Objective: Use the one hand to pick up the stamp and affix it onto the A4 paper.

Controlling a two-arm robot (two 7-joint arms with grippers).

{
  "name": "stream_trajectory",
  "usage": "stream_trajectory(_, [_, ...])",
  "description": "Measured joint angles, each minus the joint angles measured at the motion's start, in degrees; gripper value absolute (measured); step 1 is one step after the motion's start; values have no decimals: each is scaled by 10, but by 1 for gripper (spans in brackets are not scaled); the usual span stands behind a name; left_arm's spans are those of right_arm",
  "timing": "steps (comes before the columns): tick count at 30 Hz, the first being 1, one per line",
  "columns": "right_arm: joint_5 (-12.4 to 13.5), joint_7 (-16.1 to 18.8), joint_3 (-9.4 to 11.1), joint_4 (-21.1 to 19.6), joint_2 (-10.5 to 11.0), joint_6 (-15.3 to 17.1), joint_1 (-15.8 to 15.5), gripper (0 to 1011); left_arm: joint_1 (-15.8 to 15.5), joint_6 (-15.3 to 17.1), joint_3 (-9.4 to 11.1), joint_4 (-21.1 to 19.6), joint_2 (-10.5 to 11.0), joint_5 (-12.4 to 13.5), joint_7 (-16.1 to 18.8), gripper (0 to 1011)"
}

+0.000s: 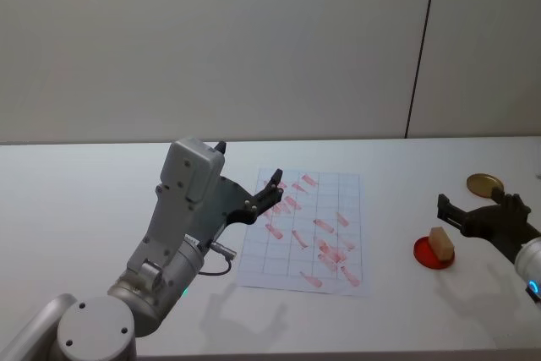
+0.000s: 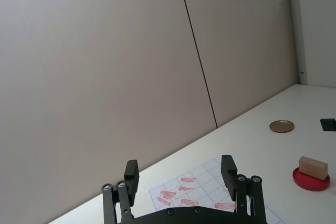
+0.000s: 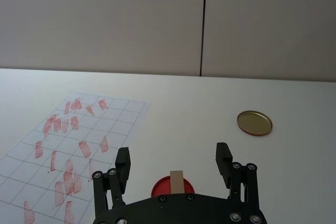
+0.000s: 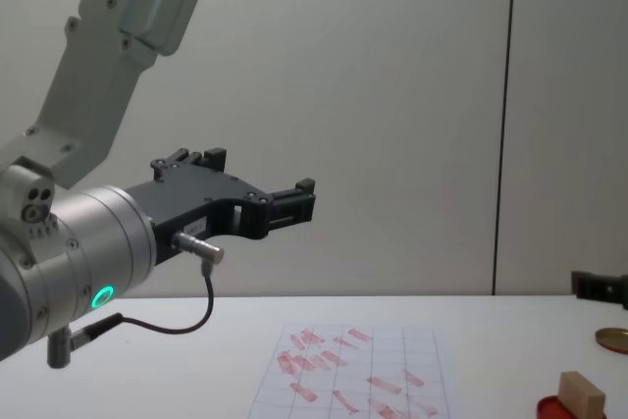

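Left pincer (image 2: 179, 162) hangs open left of centre in the head view, raised above the surface (image 1: 84, 200) at the paper's (image 1: 338, 196) left edge. Right pincer (image 1: 477, 201), spread open and empty, hovers at the right edge, just above the stamp (image 1: 440, 243) in the frame. That stamp stands on a red ink pad (image 1: 423, 254).

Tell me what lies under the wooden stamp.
The stamp rests on a round red ink pad on the white table, with the open right gripper close by. The stamp's bottom face and the pad's middle are covered.
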Motion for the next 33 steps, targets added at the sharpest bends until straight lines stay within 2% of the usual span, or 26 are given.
stream_trajectory(9, [7,-2,-4,73,-21,25,46,1001,0,0,0,0,0,0,0,993])
stream_trajectory(19, [9,2,-11,144,-39,39,87,1001,0,0,0,0,0,0,0,993])
stream_trajectory(20, [9,4,-12,162,-43,40,95,1001,0,0,0,0,0,0,0,993])
stream_trajectory(33, [-5,13,-21,239,-60,45,132,994,0,0,0,0,0,0,0,993])
